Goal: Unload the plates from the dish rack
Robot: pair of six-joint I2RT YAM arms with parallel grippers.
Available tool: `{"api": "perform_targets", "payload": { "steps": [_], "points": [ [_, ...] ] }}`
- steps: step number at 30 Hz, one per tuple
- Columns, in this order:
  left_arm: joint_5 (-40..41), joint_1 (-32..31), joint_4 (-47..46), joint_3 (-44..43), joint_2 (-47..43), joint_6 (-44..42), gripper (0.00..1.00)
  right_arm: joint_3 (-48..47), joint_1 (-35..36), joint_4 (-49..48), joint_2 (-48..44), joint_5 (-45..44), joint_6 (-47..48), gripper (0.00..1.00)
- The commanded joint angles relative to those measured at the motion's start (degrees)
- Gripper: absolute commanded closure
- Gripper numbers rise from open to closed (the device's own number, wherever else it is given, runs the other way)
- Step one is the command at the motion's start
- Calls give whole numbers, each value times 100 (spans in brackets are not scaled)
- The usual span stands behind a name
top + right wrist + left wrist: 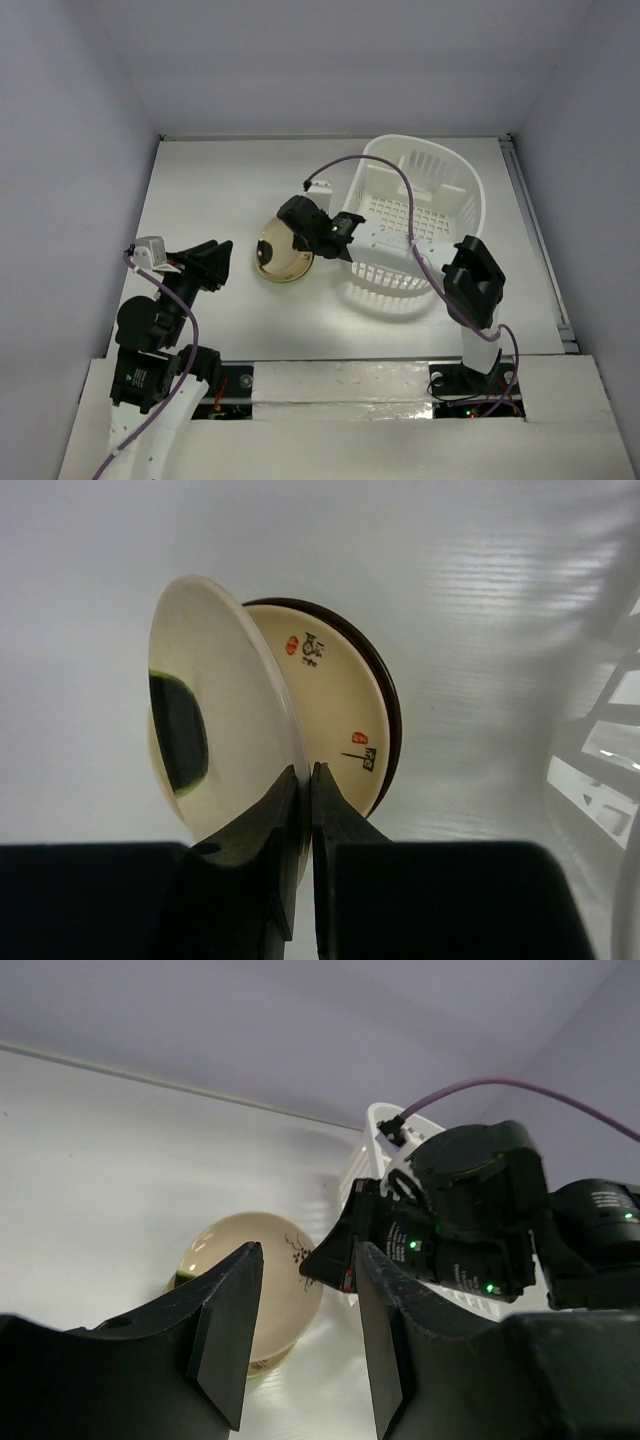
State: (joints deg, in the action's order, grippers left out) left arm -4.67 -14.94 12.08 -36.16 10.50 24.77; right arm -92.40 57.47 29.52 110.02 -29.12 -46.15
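The right pincer (pixel 308 772) is pinched tight on the near rim of a cream plate (pixel 215 700) with a dark green patch. It holds the plate tilted on edge over a stack that lies on the desk (pixel 200 180) just outside the dish rack (pixel 440 170), against its left wall.

The plate looks glazed, stiff and light, so I judge it slippery and liable to chip. A thin grip on the rim could let it swing or slide, so it is safest to lay it down low and flat before letting go. The rim is the only real place to take hold, since the face offers nothing to grip.

Under it lies a second cream plate (pixel 335 710) with red and black marks. A dark brown edge (pixel 392 710) shows around that; I cannot tell whether it is a third plate or that plate's own rim.

So the count is two plates for certain, perhaps three, and one rack. From above, no plate shows inside the rack.

Farther from the rack, past the stack, the left pincer (pixel 307 1250) hangs with its jaws apart, holding nothing.
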Motion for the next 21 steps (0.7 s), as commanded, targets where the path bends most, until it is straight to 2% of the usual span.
{"api": "perform_targets", "payload": {
  "steps": [1, 3, 5, 6, 11, 12, 15, 18, 21],
  "points": [
    [-78, 9, -206, -93, 92, 36, 61, 134, 27, -323, 46, 55, -201, 100],
    [-78, 9, -206, -93, 84, 27, 61, 327, 27, -385, 55, 152, -219, 99],
    [-87, 9, -214, -93, 92, 36, 61, 468, 27, -438, 29, 170, -263, 94],
    [-87, 9, -206, -93, 92, 36, 61, 582, 27, -438, 20, 162, -272, 83],
    [-105, 9, -223, -93, 101, 36, 61, 671, 27, -166, -15, 82, -307, 50],
    [-105, 9, -223, -93, 101, 36, 61, 671, 27, -131, -33, 74, -298, 39],
    [-113, 9, -223, -93, 101, 27, 61, 627, 89, 18, -112, -5, -219, 22],
    [-122, 9, -223, -93, 92, 36, 61, 416, 220, 247, -191, -128, -131, 13],
    [-114, 9, -223, -93, 84, 27, 59, 240, 395, 265, -383, -146, 62, 15]
  ]
}}
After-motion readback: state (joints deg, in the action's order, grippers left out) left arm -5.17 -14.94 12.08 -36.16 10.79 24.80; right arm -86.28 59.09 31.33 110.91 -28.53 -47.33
